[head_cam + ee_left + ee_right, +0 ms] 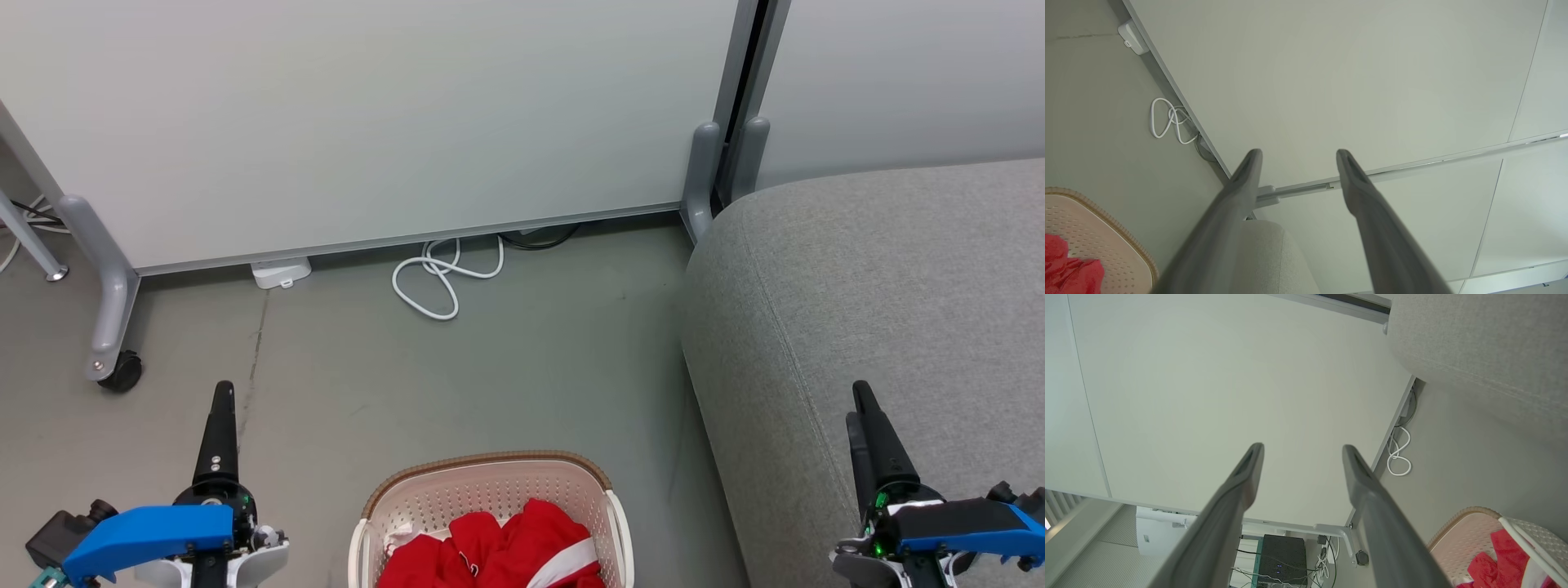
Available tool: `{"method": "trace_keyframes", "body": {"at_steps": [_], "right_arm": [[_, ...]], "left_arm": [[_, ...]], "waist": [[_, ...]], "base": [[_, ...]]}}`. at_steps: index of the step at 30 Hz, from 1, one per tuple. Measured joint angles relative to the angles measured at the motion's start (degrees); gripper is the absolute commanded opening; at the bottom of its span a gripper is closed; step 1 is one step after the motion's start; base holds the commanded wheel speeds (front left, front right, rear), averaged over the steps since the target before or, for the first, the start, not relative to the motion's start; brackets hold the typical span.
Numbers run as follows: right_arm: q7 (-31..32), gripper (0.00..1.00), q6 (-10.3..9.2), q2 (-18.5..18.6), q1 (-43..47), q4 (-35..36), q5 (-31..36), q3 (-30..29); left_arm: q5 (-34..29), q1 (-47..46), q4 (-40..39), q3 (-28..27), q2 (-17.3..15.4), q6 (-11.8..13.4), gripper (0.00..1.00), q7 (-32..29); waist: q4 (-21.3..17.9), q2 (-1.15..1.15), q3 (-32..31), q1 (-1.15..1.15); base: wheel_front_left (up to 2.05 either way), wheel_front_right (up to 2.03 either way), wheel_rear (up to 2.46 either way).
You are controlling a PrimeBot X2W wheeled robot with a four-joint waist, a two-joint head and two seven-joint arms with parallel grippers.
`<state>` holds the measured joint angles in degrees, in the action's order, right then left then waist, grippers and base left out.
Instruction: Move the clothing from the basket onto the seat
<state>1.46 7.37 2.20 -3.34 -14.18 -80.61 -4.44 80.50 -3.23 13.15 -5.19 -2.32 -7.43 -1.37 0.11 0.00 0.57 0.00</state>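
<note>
The left gripper (1299, 154) gapes; clothing (1065, 271) lies in basket (1098, 249).

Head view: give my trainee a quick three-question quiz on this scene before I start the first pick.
1. True or false: the clothing lies on the seat.
2. By the robot's own sides, the seat stands on which side of the basket? A left, B right.
3. Fill in: the left gripper and the right gripper are both ____, holding nothing.
Key: 1 false, it is in the basket; 2 B; 3 open.
</note>
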Motion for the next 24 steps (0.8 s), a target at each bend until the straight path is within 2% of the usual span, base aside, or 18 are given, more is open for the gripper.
{"method": "trace_keyframes", "body": {"at_steps": [12,24], "right_arm": [[-2.76,1.0,0.0,0.03,-0.38,2.13,12.4,1.6],[-5.14,1.0,0.01,0.09,-0.59,4.23,25.98,3.27]], "left_arm": [[-14.77,-0.57,-2.56,2.43,-0.02,0.69,1.0,2.69],[-30.72,-1.41,-4.03,6.05,-0.09,2.55,1.0,5.1]], "waist": [[0.2,0.0,0.35,0.0],[0.5,0.0,0.71,0.0]], "base": [[0.0,0.0,0.0],[0.0,0.0,0.0]]}}
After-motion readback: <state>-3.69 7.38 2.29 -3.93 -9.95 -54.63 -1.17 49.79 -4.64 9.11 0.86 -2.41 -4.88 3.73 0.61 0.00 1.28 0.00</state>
